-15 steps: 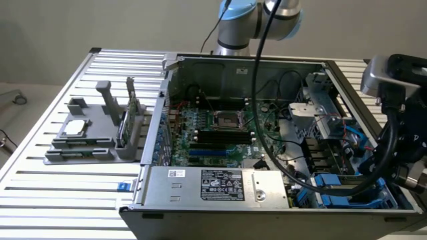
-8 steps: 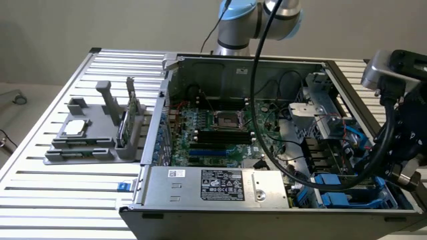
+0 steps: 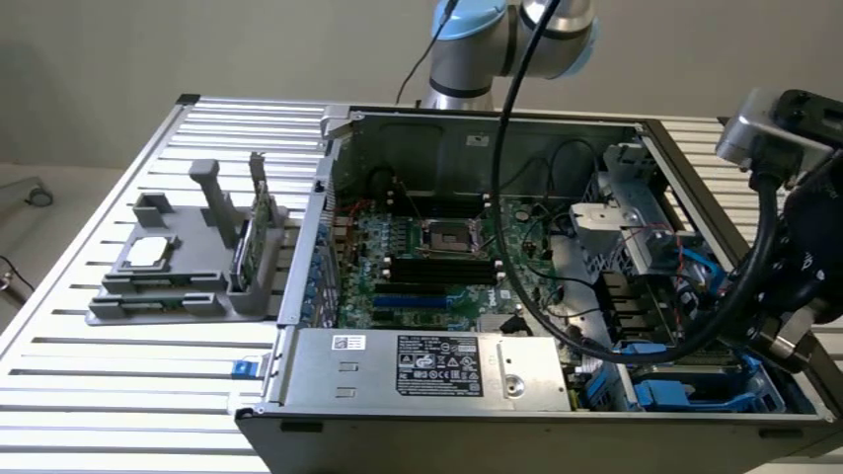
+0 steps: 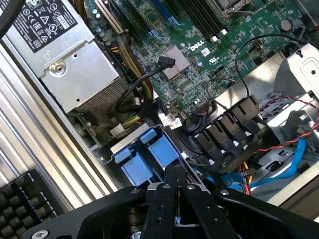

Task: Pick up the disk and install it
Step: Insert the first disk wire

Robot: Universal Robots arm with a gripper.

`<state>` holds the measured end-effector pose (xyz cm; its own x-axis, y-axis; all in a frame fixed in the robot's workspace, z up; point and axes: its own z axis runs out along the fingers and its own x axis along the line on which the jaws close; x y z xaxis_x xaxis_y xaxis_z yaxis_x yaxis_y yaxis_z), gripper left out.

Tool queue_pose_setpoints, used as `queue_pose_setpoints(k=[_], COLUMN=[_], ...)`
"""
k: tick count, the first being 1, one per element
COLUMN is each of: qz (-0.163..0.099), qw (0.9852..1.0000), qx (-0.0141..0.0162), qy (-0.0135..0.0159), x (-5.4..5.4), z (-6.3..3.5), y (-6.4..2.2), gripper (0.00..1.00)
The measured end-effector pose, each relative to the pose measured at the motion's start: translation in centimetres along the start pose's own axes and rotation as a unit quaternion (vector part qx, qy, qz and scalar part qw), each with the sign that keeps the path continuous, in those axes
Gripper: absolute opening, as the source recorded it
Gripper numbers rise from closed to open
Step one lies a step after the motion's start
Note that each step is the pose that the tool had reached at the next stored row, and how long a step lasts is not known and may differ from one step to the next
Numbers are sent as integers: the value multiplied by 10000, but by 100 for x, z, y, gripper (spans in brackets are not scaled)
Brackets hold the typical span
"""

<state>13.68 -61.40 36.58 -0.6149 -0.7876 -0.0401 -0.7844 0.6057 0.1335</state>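
At five o'clock in the computer case (image 3: pixel 527 439), the arm (image 3: pixel 791 259) bends steeply down, fingers (image 4: pixel 170 182) pressed together, tips beside blue carrier tabs (image 4: pixel 144 160).

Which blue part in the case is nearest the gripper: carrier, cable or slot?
The blue carrier, just ahead of the gripper; the blue cable lies farther aside, and the blue slot is across the motherboard.
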Motion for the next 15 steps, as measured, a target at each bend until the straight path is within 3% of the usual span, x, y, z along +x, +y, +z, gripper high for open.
queue_pose_setpoints(k=[4, 10, 15], qz=[208, 547, 840], qw=[9998, 9985, 9964], qx=[-34, -43, -47], qy=[-4, -35, -66], x=[0, -1, -2], z=[-4, -19, -32], y=[0, 2, 4], gripper=[11, 11, 11])
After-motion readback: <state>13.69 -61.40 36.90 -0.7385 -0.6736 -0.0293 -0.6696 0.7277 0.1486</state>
